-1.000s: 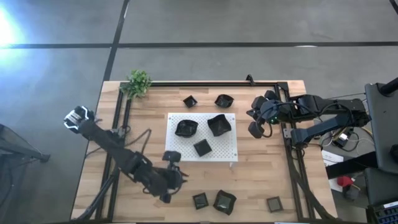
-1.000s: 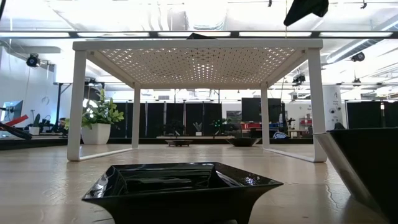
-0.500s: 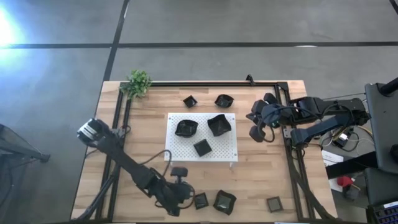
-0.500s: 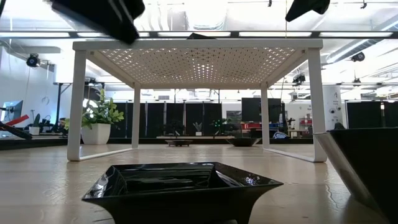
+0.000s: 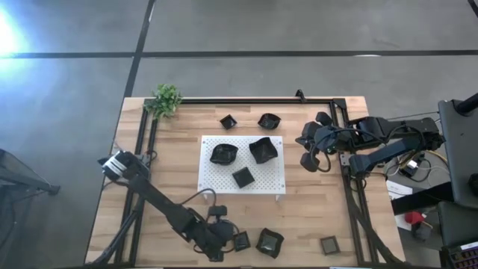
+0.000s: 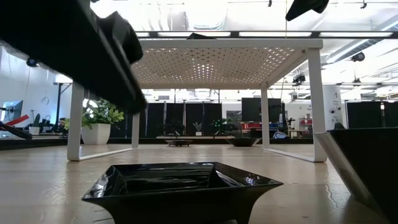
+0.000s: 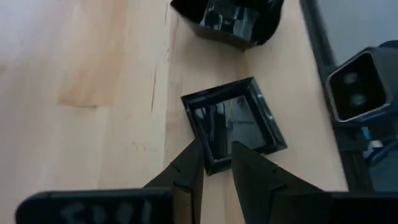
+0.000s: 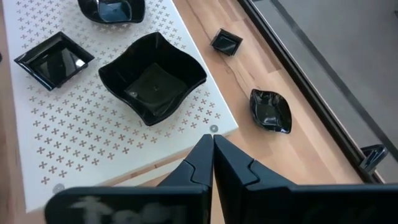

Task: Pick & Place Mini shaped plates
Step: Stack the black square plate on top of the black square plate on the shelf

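High view: a small square plate (image 5: 240, 240) lies on the worktop (image 5: 172, 187) near its front edge. The left gripper (image 5: 228, 240) sits just beside it. Left wrist view shows this plate (image 7: 233, 124) empty, with the fingers (image 7: 186, 177) parted a little and still above it, coming down towards its near rim. A wavy-edged plate (image 5: 269, 242) lies just beside the square plate, and another small square plate (image 5: 328, 244) lies farther along the front edge.

Three plates rest on the white perforated board (image 5: 216, 179) at the worktop's centre: a rounded plate (image 5: 223, 153), a wavy square plate (image 5: 263, 149) and a flat square plate (image 5: 242, 177). All appear empty. Two more small plates (image 5: 228, 121) (image 5: 269, 119) lie behind the board.

The right gripper (image 5: 307, 158) hangs beside the board's right edge, fingers (image 8: 202, 162) pressed together, holding nothing. A small green plant (image 5: 166, 99) stands at the rear left corner.
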